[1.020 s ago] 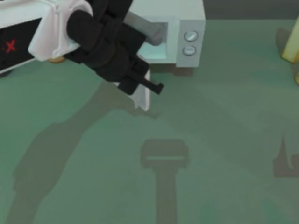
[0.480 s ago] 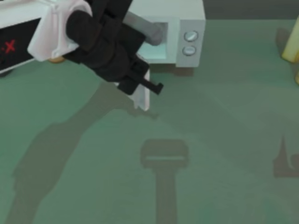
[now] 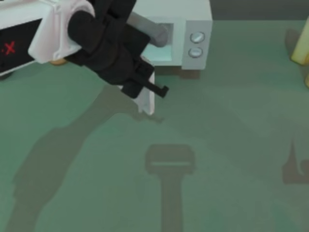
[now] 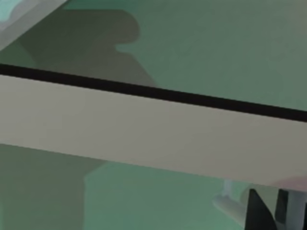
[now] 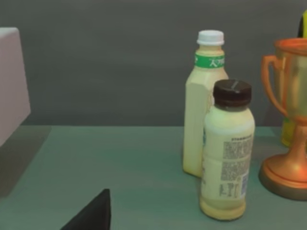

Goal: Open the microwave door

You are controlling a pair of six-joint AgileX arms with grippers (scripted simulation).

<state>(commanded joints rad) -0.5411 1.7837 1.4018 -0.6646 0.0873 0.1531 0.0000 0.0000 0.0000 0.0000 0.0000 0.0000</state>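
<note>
Reaching arm: left arm angled down from the top view's upper left
Left gripper (image 3: 153,87): at flat pale grey-white microwave door (image 3: 148,100); whether it pinches, cannot tell
Door: swung open from boxy pale microwave (image 3: 192,29)

Table: green top (image 3: 231,125) — dark shadows across it
Wall: plain grey (image 5: 110,62) — behind the table
</note>
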